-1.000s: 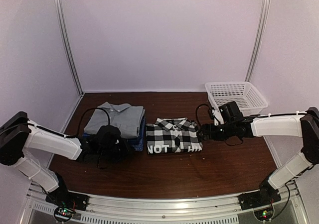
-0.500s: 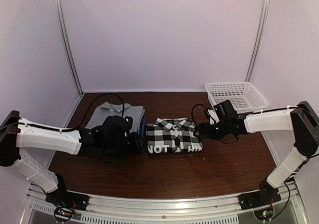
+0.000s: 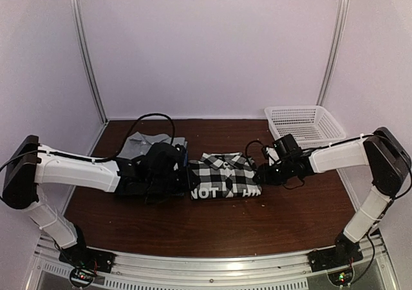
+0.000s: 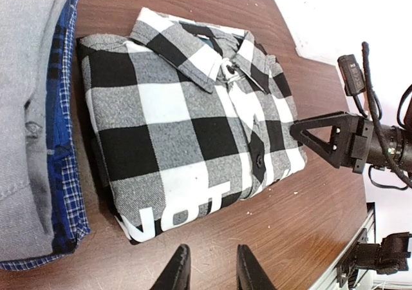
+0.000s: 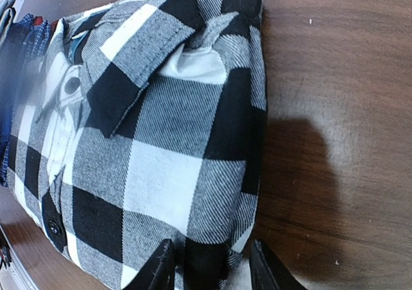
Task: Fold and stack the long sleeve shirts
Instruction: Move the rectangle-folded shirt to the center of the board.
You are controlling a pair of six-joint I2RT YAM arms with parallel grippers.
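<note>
Right gripper (image 5: pixel 212 250) straddles the edge of the folded plaid shirt (image 5: pixel 148 142), jaws parted with cloth between them. Left gripper (image 4: pixel 212 254), narrowly open and holding nothing, hovers at the shirt's opposite side. That shirt lies flat mid-table (image 3: pixel 290 206), beside the grey shirt (image 3: pixel 143 143) stacked on blue shirts (image 4: pixel 64 174)

Left claw (image 4: pixel 211 256) swung over beside the plaid shirt (image 3: pixel 225 174), right claw (image 5: pixel 212 259) moved in, narrowing around its right edge.
</note>
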